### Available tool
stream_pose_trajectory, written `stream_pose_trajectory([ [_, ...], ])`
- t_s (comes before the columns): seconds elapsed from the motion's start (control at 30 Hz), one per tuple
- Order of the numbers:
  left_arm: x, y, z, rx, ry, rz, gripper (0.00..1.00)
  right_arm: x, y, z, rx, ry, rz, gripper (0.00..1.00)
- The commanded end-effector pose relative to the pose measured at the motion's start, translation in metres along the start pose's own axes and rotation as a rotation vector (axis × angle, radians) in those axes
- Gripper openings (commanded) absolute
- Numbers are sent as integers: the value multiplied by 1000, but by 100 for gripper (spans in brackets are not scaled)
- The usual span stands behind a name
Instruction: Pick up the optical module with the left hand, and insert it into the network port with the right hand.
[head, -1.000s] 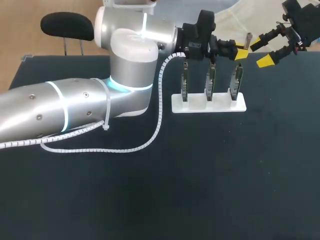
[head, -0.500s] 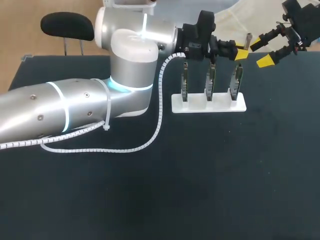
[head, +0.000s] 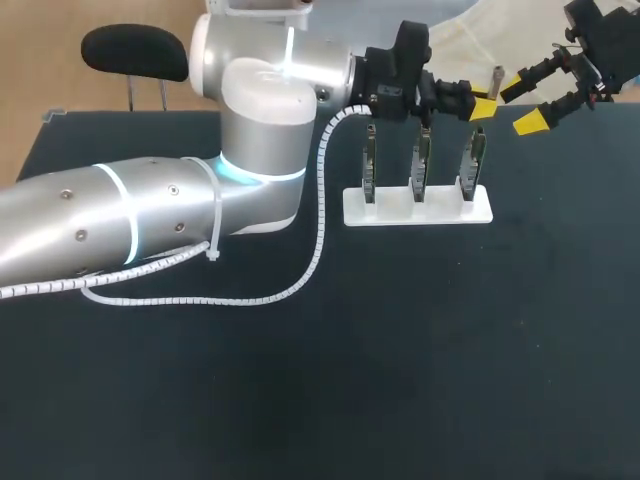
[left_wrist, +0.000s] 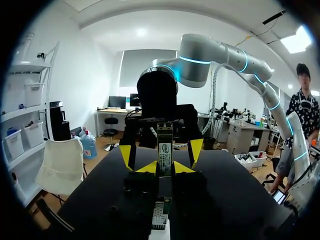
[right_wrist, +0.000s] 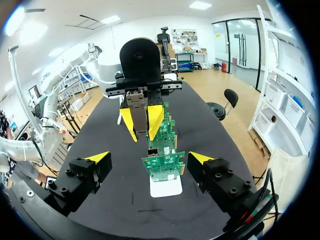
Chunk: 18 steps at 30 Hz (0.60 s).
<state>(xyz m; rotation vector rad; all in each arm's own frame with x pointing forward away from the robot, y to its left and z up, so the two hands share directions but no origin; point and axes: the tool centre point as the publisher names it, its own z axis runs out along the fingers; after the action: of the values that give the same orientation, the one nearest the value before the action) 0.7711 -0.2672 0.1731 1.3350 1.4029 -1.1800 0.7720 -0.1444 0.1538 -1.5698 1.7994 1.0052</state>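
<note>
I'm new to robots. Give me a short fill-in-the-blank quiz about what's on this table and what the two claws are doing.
1. The white stand holds ___ circuit boards upright in a row.
2. The left claw is shut on the ___.
3. The right claw holds nothing, and its yellow-tipped fingers are ___.

Missing words: three; optical module; open.

table: dark matte top, filling most of the head view
stand: white flat rectangular base, resting on the table's far part, right of middle
</note>
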Motion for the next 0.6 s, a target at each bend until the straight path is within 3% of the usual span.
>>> stream_pose_trajectory([
  [0.03,0,2,1,3,1,0,0,-2,-5,-3,16,0,-13,100],
  [0.23,0,2,1,3,1,0,0,-9,-12,-9,53,6,-37,100],
  [0.6,0,2,1,3,1,0,0,-27,-13,-19,13,4,-73,100],
])
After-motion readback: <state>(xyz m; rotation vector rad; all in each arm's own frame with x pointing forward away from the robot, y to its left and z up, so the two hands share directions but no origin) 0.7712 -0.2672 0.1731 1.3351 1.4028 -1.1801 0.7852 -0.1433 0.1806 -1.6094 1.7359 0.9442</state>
